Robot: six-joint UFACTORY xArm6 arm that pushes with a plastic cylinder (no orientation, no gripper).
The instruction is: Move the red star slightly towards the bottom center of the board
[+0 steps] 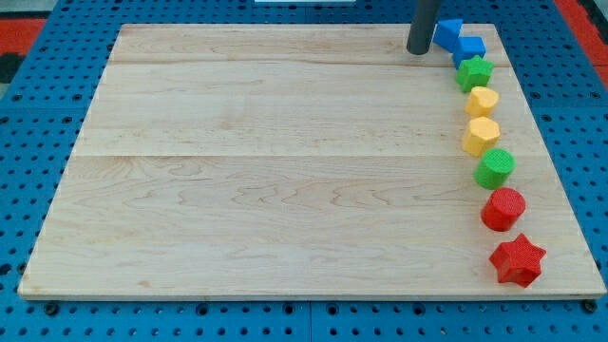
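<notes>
The red star lies at the view's bottom right corner of the wooden board, close to the right edge. My tip stands at the view's top, right of centre, far from the red star and just left of the blue blocks. A red cylinder sits just above the star.
A column of blocks runs down the board's right side: two blue blocks at the top, a green star, a yellow heart, a yellow hexagon, a green cylinder. A blue pegboard surrounds the board.
</notes>
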